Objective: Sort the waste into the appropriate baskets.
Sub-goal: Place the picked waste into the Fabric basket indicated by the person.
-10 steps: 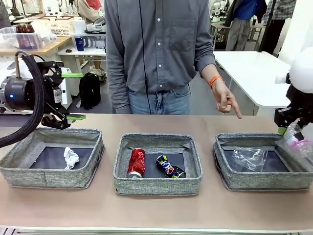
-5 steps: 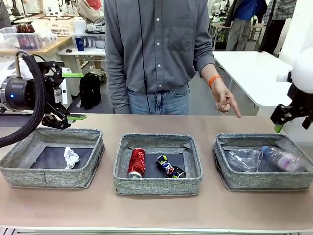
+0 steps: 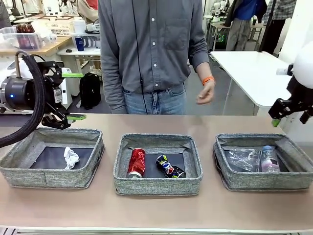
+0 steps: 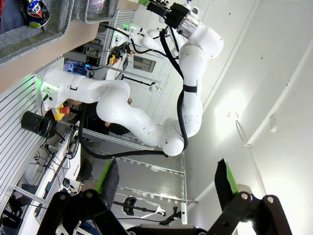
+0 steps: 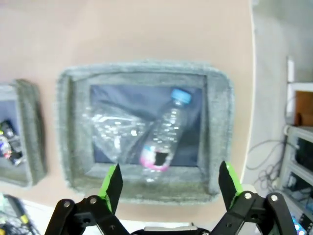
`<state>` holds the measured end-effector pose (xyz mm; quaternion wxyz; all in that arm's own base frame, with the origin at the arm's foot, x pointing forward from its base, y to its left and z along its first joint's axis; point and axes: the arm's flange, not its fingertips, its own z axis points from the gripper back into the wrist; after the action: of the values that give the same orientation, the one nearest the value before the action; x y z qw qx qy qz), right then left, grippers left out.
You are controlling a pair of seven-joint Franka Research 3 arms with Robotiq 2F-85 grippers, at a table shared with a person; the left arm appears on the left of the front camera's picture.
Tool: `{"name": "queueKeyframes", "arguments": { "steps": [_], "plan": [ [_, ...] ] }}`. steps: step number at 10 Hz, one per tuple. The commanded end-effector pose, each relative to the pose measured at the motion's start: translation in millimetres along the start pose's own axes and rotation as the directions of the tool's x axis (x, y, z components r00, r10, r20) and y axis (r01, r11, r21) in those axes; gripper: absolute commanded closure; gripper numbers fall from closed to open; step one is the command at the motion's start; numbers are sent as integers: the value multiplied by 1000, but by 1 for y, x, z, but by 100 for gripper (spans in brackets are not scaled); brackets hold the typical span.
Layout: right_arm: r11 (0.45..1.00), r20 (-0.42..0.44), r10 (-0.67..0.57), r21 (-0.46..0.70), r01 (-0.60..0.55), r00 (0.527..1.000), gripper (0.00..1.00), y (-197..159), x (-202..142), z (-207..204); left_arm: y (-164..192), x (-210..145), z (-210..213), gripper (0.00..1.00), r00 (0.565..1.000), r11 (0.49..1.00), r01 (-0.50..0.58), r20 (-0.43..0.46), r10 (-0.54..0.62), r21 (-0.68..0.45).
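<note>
Three grey baskets stand in a row. The left basket point(image 3: 49, 177) holds a white paper wad point(image 3: 71, 157). In the middle basket point(image 3: 156, 186) lie a red can point(image 3: 136, 162) and a blue-and-yellow can point(image 3: 169, 166). A clear plastic bag and a blue-capped bottle point(image 3: 268, 157) rest in the right basket point(image 3: 264, 182). My right gripper point(image 3: 291, 119) hangs open and empty above that basket's far right corner. Its wrist view looks down past the open right gripper point(image 5: 170, 183) at the bottle point(image 5: 164, 134), the bag point(image 5: 110, 132) and the basket point(image 5: 142, 68). My left gripper point(image 3: 74, 96) is open and empty behind the left basket.
A person stands at the far side of the table, one hand point(image 3: 206, 93) held near the waist. Bare brown tabletop point(image 3: 156, 210) runs in front of the baskets. The left wrist view looks past the open left gripper point(image 4: 168, 178) at the right arm point(image 4: 195, 63).
The right gripper opened and let the bottle go; it fell into the right basket beside the plastic bag. The gripper rose slightly. The person's pointing hand drew back.
</note>
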<state>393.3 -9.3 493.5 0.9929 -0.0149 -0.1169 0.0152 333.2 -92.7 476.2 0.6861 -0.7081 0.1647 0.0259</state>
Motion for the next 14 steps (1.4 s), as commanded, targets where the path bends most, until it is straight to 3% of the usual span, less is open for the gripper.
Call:
{"name": "queueKeyframes", "arguments": {
  "steps": [1,4,5,7,8,9,10,11,12,13,14],
  "plan": [
    [955,47,-23,296,8,999,0,18,-5,47,-4,-2,-1,0,1000,1000,-12,8,12,-4],
    [709,78,86,695,-116,993,0,46,-8,86,-4,-2,-1,0,1000,1000,-12,8,12,-4],
    [527,125,118,833,-169,985,0,56,-6,88,-4,-2,-1,0,1000,1000,-12,8,12,-4],
    [346,109,76,929,-129,991,0,72,0,84,-4,-2,-1,0,1000,1000,-12,8,12,-4],
    [190,86,126,976,-109,988,0,83,3,79,-4,-2,-1,0,1000,1000,-12,8,12,-4],
    [159,-40,148,987,16,988,0,97,8,73,-4,-2,-1,0,1000,1000,-12,8,12,-4],
    [284,-206,140,945,160,969,0,122,9,67,-4,-2,-1,0,1000,1000,-12,8,12,-4],
    [332,-214,159,931,152,964,0,144,7,65,-4,-2,-1,0,1000,1000,-12,8,12,-4],
    [460,-308,221,869,180,925,0,171,7,61,-4,-2,-1,0,1000,1000,-12,8,12,-4],
    [224,-137,141,969,103,980,0,127,-1,51,-4,-2,-1,0,1000,1000,-12,8,12,-4],
    [224,-137,141,969,103,980,0,127,-1,51,-4,-2,-1,0,1000,1000,-12,8,12,-4]
  ]
}}
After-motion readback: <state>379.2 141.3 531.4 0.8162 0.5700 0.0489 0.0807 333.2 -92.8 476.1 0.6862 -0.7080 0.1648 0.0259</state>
